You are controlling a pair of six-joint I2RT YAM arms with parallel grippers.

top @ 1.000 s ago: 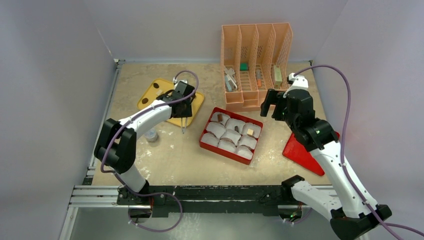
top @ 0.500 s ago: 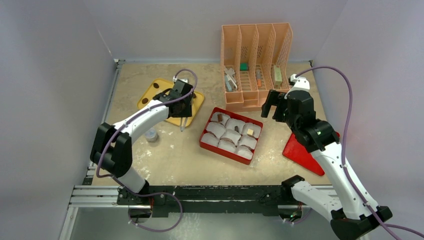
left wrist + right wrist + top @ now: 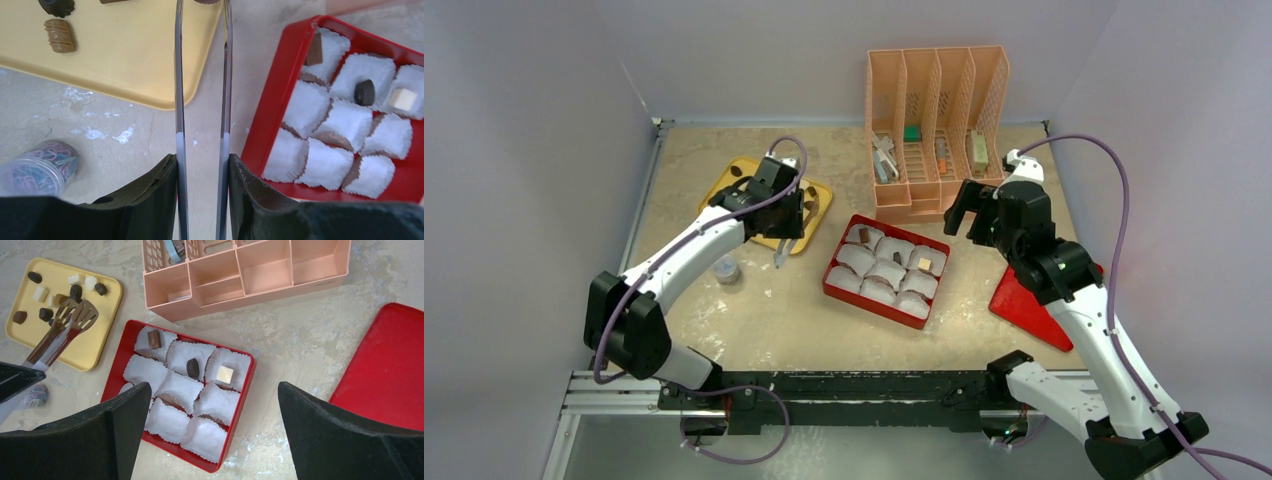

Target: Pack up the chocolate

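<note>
Beige tabletop (image 3: 764, 310), scuffed white. Your left gripper (image 3: 201, 165) is clamped narrow on the tongs (image 3: 75, 315), whose heads hang over the yellow tray (image 3: 95, 352), where most of the chocolate (image 3: 46, 314) lies loose. Three pieces sit in paper cups (image 3: 180, 387) in the far row of the red box (image 3: 240, 405): brown cube, dark oval, cream cube. Your right gripper (image 3: 212, 390) hangs just right of the box, jaws at full spread, holding nothing.
</note>
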